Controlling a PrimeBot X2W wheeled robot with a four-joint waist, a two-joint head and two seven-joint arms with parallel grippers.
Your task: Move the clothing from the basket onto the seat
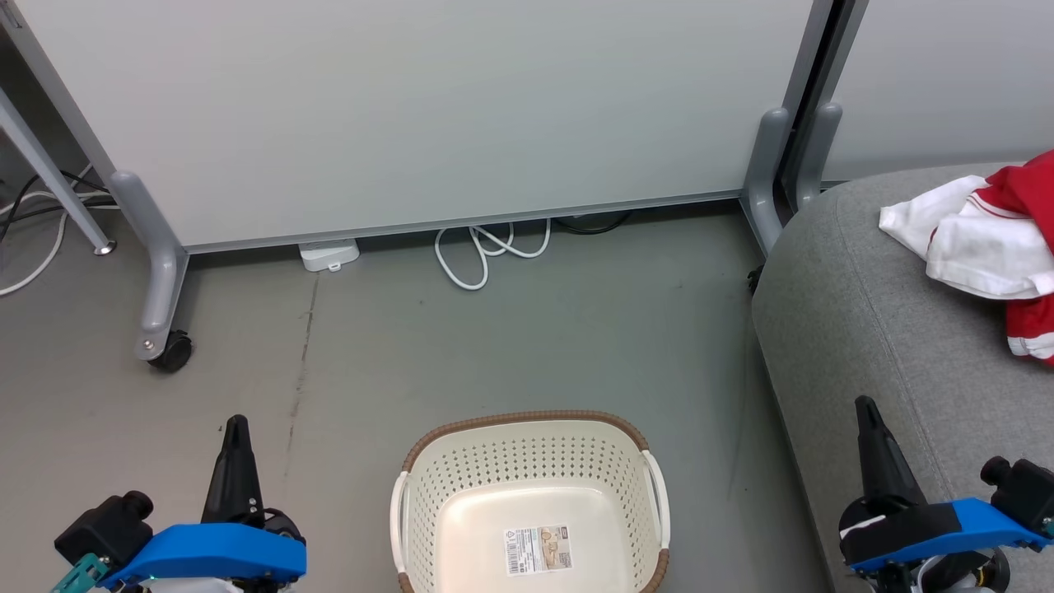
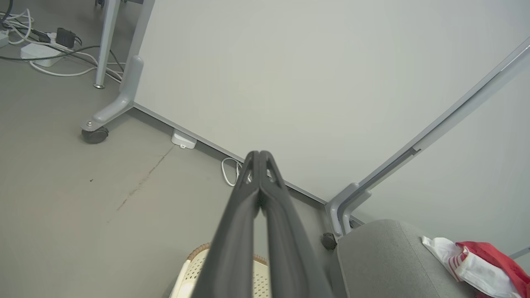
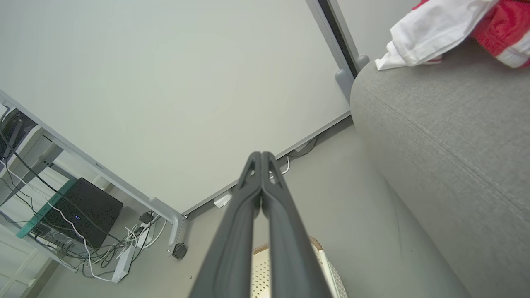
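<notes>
L gripper [image 1: 236,423], R gripper [image 1: 864,405]: tips together

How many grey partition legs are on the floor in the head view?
3 partition legs: one at left, on a black caster; two side by side at right, by the seat. Others may be hidden.

Red clothing [image 1: 976,239] on grey seat [image 1: 865,329] (basket [image 1: 527,451] nearby)

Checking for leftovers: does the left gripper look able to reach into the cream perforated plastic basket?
Probably yes. The left gripper, shut, hangs beside the cream perforated basket with only grey floor between, and nothing covers the basket's open top; just a barcode sticker lies inside.
</notes>
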